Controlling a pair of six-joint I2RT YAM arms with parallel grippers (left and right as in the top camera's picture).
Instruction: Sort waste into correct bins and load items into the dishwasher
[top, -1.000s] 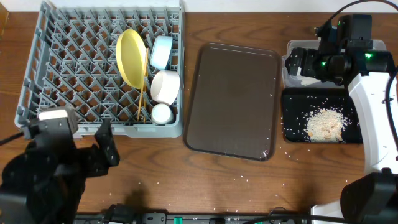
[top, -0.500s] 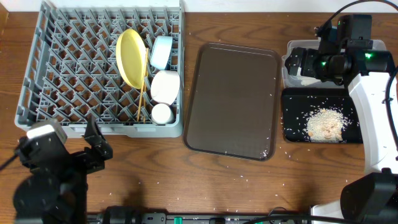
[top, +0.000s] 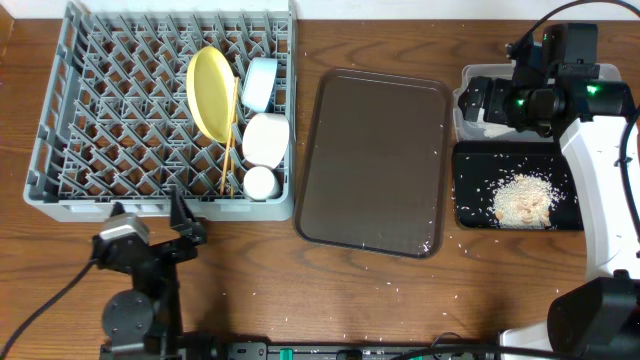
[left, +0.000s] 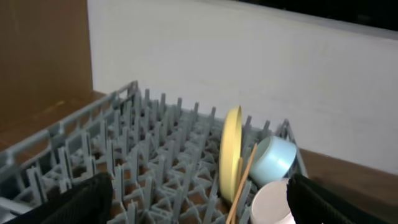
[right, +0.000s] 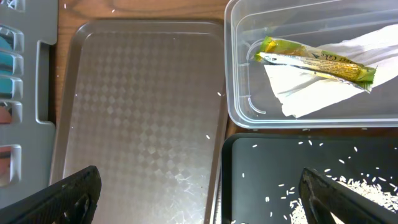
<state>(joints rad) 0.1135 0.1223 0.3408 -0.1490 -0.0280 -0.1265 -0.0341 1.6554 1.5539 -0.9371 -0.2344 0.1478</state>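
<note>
The grey dish rack (top: 110, 110) holds the yellow plate (top: 210, 92), light blue bowl (top: 260, 84), white bowl (top: 266, 139), small white cup (top: 260, 183) and chopsticks (top: 230, 140). They also show in the left wrist view: plate (left: 231, 155), blue bowl (left: 277, 158), chopsticks (left: 241, 183). The clear tub (right: 249, 112) holds the green-and-yellow wrapper (right: 317, 59) and white napkin (right: 323, 81). The black tray (top: 470, 195) holds rice scraps (top: 522, 200). My left gripper (top: 180, 225) is open and empty in front of the rack. My right gripper (top: 478, 100) is open and empty over the tub.
The brown serving tray (top: 375, 160) lies bare between the rack and the bins, with a few rice grains near its front right corner. Loose grains dot the wooden table in front. A white wall stands behind the rack in the left wrist view.
My left arm has lowered, its gripper now pointing at the rack. The right arm has not moved.
</note>
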